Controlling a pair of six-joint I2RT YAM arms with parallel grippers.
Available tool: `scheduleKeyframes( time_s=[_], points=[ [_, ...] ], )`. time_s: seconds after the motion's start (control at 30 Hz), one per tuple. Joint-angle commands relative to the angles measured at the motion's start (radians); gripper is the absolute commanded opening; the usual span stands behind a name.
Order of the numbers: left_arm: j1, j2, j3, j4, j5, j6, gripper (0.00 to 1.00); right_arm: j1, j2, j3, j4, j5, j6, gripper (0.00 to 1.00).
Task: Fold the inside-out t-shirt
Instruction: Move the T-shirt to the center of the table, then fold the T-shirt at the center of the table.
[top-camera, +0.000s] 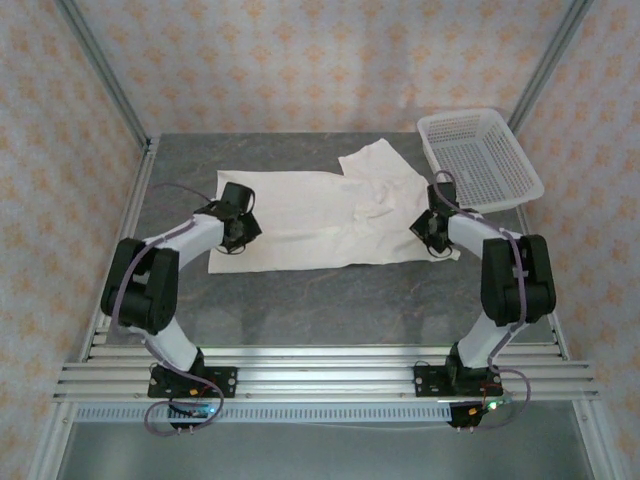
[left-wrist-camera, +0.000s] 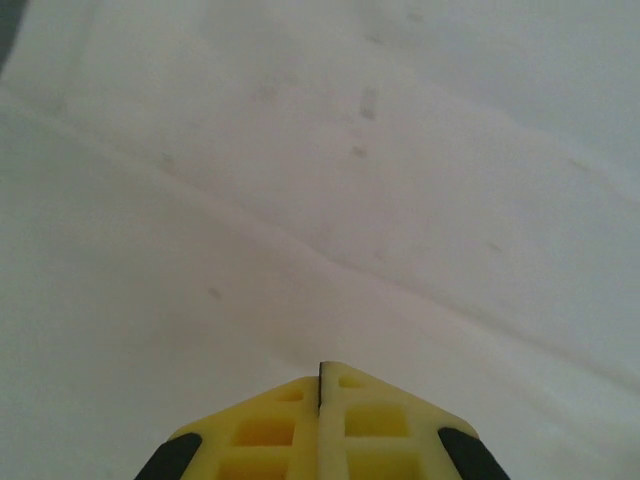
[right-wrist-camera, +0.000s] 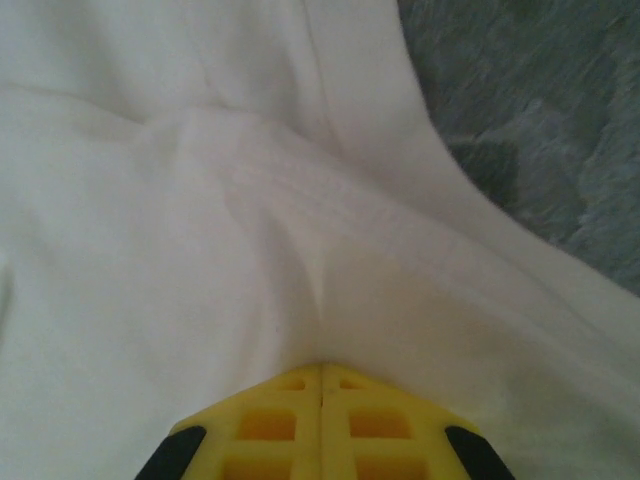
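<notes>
Left end effector (top-camera: 236, 240), right end effector (top-camera: 432, 235) seemingly touch spread t-shirt (top-camera: 320, 215).

t-shirt (left-wrist-camera: 300, 200) outline cut off; pinch at fingertips (right-wrist-camera: 290, 400) hidden (both wrist views).

A grey, mottled tabletop (top-camera: 300, 300) sits inside a booth. Walls (top-camera: 300, 60) on three sides carry pale wallpaper with a repeating orange floral motif. Slanted silver metal posts (top-camera: 104, 70) rise from the back corners. Ribbed aluminium rails (top-camera: 330, 372) run along the near edge. Light is soft and even, with faint shadows.
</notes>
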Motion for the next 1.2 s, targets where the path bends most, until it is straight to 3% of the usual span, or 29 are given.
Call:
scheduleKeyframes(
  time_s=[0.0,0.23,0.43,0.57,0.83,0.97,1.0,1.17],
  points=[
    [0.055,0.068,0.014,-0.030,-0.038,-0.076,0.00,0.009,0.062,0.027,-0.011,-0.037,-0.024,0.00],
    [0.112,0.002,-0.141,-0.047,-0.043,-0.128,0.00,0.050,0.039,-0.009,-0.118,-0.048,-0.057,0.00],
    [0.118,-0.236,-0.337,-0.086,-0.146,-0.189,0.00,0.135,0.008,-0.037,-0.203,-0.053,-0.063,0.00],
    [0.118,-0.406,-0.457,-0.087,-0.145,-0.209,0.00,0.190,-0.037,-0.156,-0.152,-0.088,0.013,0.00],
    [0.118,-0.674,-0.536,-0.212,-0.187,-0.185,0.00,0.281,-0.200,-0.400,-0.096,-0.100,0.125,0.00],
    [0.117,-0.818,-0.518,-0.224,-0.176,-0.153,0.00,0.286,-0.303,-0.324,-0.210,-0.055,0.085,0.05],
    [0.117,-0.848,-0.499,-0.229,-0.181,-0.143,0.01,0.286,-0.323,-0.277,-0.241,-0.019,0.058,0.08],
    [0.115,-0.907,-0.408,-0.195,-0.175,-0.061,0.38,0.281,-0.306,-0.029,-0.199,0.216,-0.113,0.26]
  ],
)
